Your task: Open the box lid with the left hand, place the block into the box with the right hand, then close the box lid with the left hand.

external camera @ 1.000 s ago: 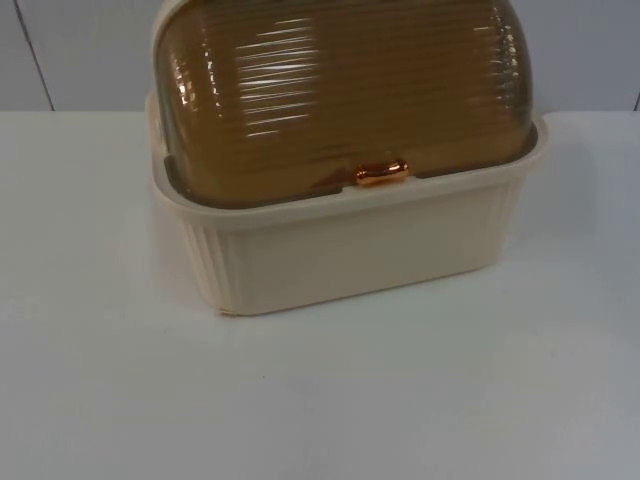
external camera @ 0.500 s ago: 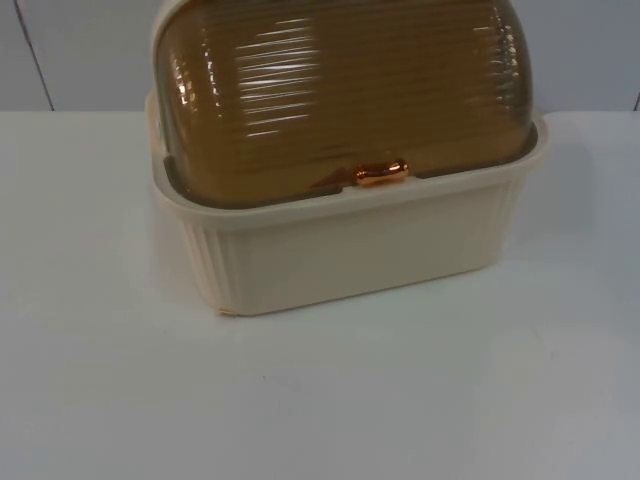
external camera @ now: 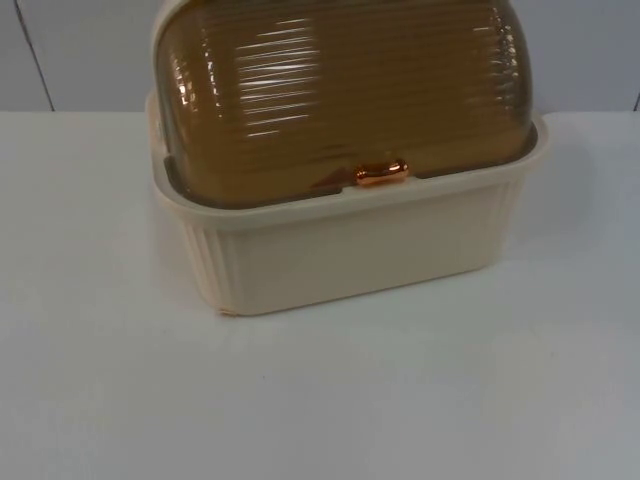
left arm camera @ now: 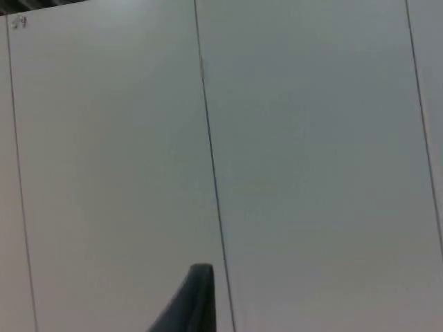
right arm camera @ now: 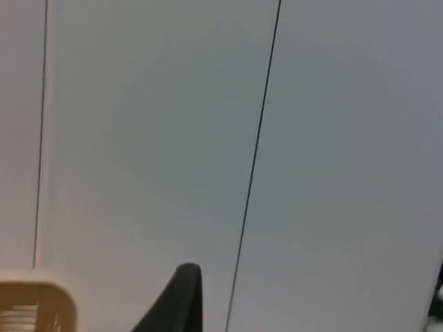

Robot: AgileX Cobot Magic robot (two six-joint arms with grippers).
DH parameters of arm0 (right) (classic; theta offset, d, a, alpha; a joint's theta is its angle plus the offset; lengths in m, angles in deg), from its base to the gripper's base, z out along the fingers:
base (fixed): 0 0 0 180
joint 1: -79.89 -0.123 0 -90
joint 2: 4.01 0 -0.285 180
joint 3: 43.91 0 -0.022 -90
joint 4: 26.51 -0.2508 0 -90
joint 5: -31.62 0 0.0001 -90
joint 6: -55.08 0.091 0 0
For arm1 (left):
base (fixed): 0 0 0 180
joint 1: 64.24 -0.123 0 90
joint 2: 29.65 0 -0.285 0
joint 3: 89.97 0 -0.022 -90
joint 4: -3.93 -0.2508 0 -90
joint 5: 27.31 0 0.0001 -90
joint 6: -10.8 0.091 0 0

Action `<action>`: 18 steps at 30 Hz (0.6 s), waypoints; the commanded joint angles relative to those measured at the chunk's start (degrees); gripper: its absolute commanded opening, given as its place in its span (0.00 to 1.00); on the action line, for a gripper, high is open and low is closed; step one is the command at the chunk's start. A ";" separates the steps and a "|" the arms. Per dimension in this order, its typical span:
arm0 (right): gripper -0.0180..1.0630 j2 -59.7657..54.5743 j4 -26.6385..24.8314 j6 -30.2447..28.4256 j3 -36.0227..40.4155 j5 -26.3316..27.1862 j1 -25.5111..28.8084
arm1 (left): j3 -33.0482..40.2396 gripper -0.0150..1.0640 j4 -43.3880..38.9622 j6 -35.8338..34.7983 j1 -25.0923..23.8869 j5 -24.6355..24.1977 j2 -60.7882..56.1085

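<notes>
Sitting toward the far edge of the white bench (external camera: 320, 400), close to the grey partition wall (external camera: 90, 55), is the cream box (external camera: 350, 245) with ribbed side walls and a broad rim. Its amber, ribbed, see-through lid (external camera: 340, 90) is down, domed over the box and resting inside the rim. A small copper-coloured handle (external camera: 382, 173) sits at the lid's front edge, just above the box's near wall. One near corner of the box points toward the bench's near edge, so the box stands slightly turned on the bench.

From the left wrist view, one black fingertip (left arm camera: 190, 301) of the left pincer stands before the grey wall panels, with thin dark seams running up them; whether this pincer is open or closed cannot be told. From the right wrist view, a black fingertip (right arm camera: 176, 297) of the right pincer faces the same kind of panelling, and a cream corner of the box (right arm camera: 38, 304) shows beside it. Its state cannot be told either.
</notes>
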 commanded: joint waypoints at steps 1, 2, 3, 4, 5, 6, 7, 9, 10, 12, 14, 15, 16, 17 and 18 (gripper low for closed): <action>0.99 1.63 0.30 -2.45 -0.08 -1.11 -0.24 | 0.27 0.95 1.82 4.28 0.35 -1.11 -0.03; 0.99 1.63 0.30 -3.31 -0.08 -2.18 -0.24 | 0.71 0.95 4.03 6.52 0.52 -1.12 -0.03; 0.99 1.63 0.30 -2.97 -0.08 -3.95 -0.66 | 1.01 0.95 6.00 6.63 1.23 -1.26 -0.03; 0.99 1.63 0.17 -2.93 -0.08 -5.07 -1.38 | 1.23 0.95 8.62 6.63 1.67 -1.85 -0.03; 0.99 1.63 0.17 -2.93 -0.08 -5.07 -1.38 | 1.23 0.95 8.62 6.63 1.67 -1.85 -0.03; 0.99 1.63 -0.78 -3.21 0.16 -5.37 -2.20 | 1.23 0.95 10.17 7.56 1.66 -3.22 -0.03; 0.99 1.63 -1.86 -4.21 0.15 -5.37 -2.64 | 1.23 0.95 10.56 9.30 1.66 -4.61 -0.03; 0.99 1.63 -2.18 -4.29 0.15 -5.49 -2.78 | 1.23 0.95 10.80 10.07 1.55 -6.78 -0.03; 0.99 1.63 -2.18 -4.29 0.15 -5.49 -2.78 | 1.23 0.95 11.36 10.07 1.55 -6.78 -0.03; 0.99 1.63 -2.18 -4.29 0.15 -5.49 -2.78 | 1.23 0.95 11.50 10.07 1.55 -6.78 -0.03; 0.99 1.63 -2.18 -2.69 0.43 -6.35 -2.78 | 1.23 0.95 11.69 9.93 1.55 -8.75 -0.03; 0.99 1.63 -1.86 -1.92 1.18 -7.32 -2.78 | 1.23 0.95 11.25 9.84 1.55 -11.18 -0.03; 0.99 1.63 -1.86 -1.64 1.83 -8.79 -2.78 | 1.23 0.95 10.99 9.84 1.55 -13.71 -0.03; 0.99 1.63 -1.86 -1.64 1.83 -8.79 -2.78 | 1.23 0.95 10.99 9.84 1.55 -13.71 -0.03; 0.99 1.63 -1.86 -1.64 2.94 -10.35 -2.78 | 1.23 0.95 11.02 9.37 1.55 -17.06 -0.03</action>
